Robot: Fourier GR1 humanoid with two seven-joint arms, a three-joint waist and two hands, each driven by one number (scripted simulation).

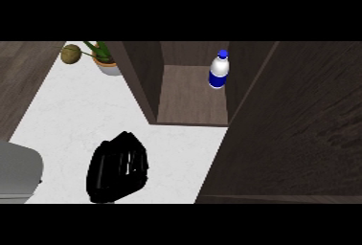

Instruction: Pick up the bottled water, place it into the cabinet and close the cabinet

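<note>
The bottled water, white with a blue cap and blue label, stands upright inside the open cabinet, against its right inner wall. The cabinet's dark wooden door fills the right side of the view, swung out over the counter. My left hand is over the white counter, below and left of the cabinet opening, with its fingers fairly straight and nothing in it. It is well apart from the bottle. My right hand does not show.
A potted plant in a white pot stands at the back left beside the cabinet's left wall, with a brown round thing next to it. A grey appliance shows at the lower left edge.
</note>
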